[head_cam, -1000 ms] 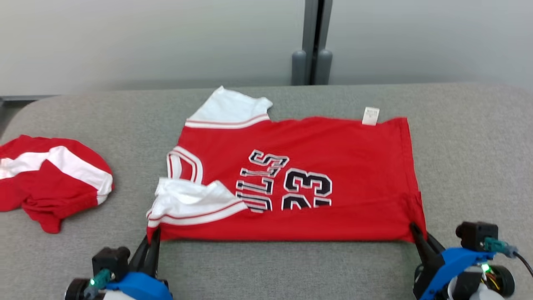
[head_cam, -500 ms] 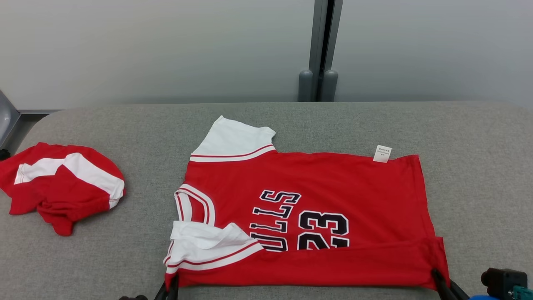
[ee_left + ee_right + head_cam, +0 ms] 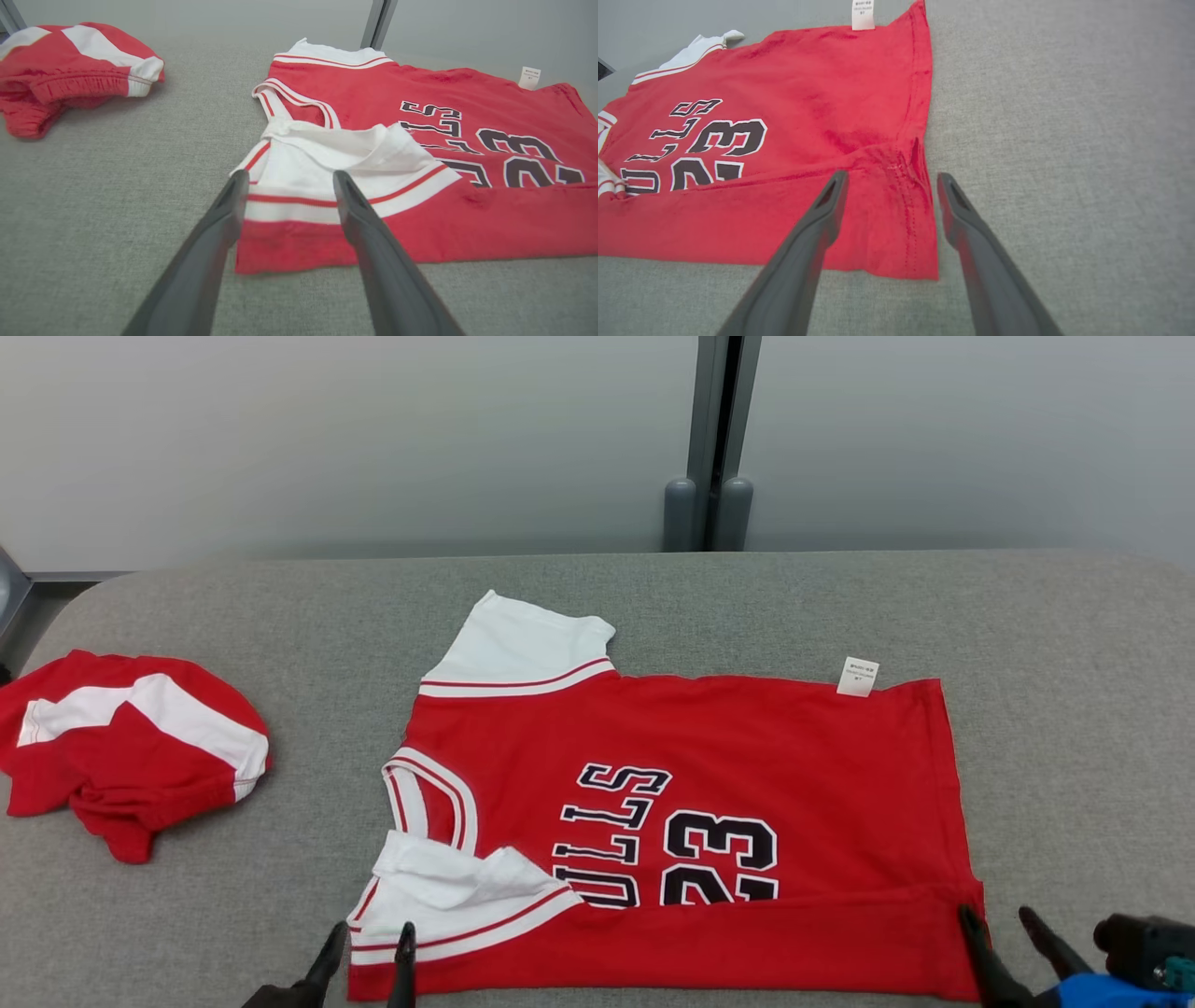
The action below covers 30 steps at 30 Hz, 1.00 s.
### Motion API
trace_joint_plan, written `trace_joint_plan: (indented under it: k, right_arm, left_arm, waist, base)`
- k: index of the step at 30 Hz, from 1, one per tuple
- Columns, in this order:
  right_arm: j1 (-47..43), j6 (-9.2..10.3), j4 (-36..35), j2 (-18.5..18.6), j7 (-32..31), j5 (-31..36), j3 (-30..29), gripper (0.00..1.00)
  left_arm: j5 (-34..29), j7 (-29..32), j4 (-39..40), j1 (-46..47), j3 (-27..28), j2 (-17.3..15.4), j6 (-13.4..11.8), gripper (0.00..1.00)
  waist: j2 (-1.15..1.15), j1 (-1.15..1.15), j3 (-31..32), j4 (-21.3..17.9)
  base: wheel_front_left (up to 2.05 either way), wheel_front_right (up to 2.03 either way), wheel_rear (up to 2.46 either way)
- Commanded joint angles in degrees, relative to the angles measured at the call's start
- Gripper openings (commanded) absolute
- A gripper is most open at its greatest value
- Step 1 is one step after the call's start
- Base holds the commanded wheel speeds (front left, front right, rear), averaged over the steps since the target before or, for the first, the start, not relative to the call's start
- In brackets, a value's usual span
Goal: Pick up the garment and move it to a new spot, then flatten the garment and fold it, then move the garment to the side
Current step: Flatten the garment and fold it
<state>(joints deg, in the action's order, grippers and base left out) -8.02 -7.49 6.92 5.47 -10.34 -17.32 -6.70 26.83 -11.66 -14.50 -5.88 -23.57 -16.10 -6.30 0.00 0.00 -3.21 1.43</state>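
Released since the earlier moment, the garment (image 3: 691,737) lies part-folded on the desk (image 3: 747,597), while left tool (image 3: 369,933) and right tool (image 3: 994,915) gape empty at its near corners.

The jersey (image 3: 709,747) is bright red. Its sleeves (image 3: 518,649) are white, each edged with a thin red stripe, and the neckline (image 3: 431,798) is banded white and red. The number 23 (image 3: 719,854) and the lettering (image 3: 611,803) are black with a white outline. A small white label (image 3: 857,676) carries tiny dark print. The second garment (image 3: 121,756) is the same red with a broad white band. The table cover (image 3: 280,616) is a flecked mid-grey weave. The wall (image 3: 327,429) is pale grey-green and the post (image 3: 709,429) is a darker grey. The left gripper (image 3: 371,928) and the right gripper (image 3: 993,912) have dark grey fingers (image 3: 205,261); the housing (image 3: 1111,991) on the right wrist is bright blue.
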Motion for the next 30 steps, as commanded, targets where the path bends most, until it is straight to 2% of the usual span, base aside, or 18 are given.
trace_joint_plan:
  k: [1,7,16,21,25,30]
  right_arm:
    - [0.98,-0.01,-0.29,0.42,0.45,0.21,-0.23,1.00]
    - [4.61,-0.01,-0.74,1.40,5.55,1.54,0.02,1.00]
    - [10.38,-0.01,0.21,0.39,12.92,3.48,2.38,1.00]
    - [13.16,-0.01,1.50,-0.77,16.68,4.11,3.32,1.00]
    - [14.55,-0.01,2.88,-1.35,18.45,4.90,3.70,1.00]
    - [15.11,-0.01,4.08,-1.81,20.08,5.51,4.48,1.00]
  left_arm:
    - [-0.45,-0.42,0.11,1.00,0.20,-0.23,-0.34,1.00]
    - [-2.07,-2.29,1.13,3.49,2.24,-1.81,-1.49,1.00]
    - [-4.47,-3.49,4.92,6.89,6.75,-4.29,-2.58,1.00]
    - [-6.21,-3.56,7.03,8.71,9.53,-4.48,-2.54,1.00]
    - [-7.46,-3.57,8.72,9.19,11.71,-3.58,-1.67,1.00]
    - [-8.17,-3.58,8.37,8.26,13.88,-2.32,1.11,1.00]
  waist:
    - [0.00,0.00,0.09,-0.11]
    - [0.00,0.00,0.65,-0.87]
    - [0.00,0.00,1.49,-1.58]
    - [0.00,0.00,1.56,-1.85]
    - [0.00,0.00,1.63,-1.96]
    - [0.00,0.00,1.78,-2.25]
  base:
    - [0.00,0.00,0.00]
    - [0.00,0.00,0.00]
    - [0.00,0.00,0.00]
    - [0.00,0.00,0.00]
    - [0.00,0.00,0.00]
    - [0.00,0.00,0.00]
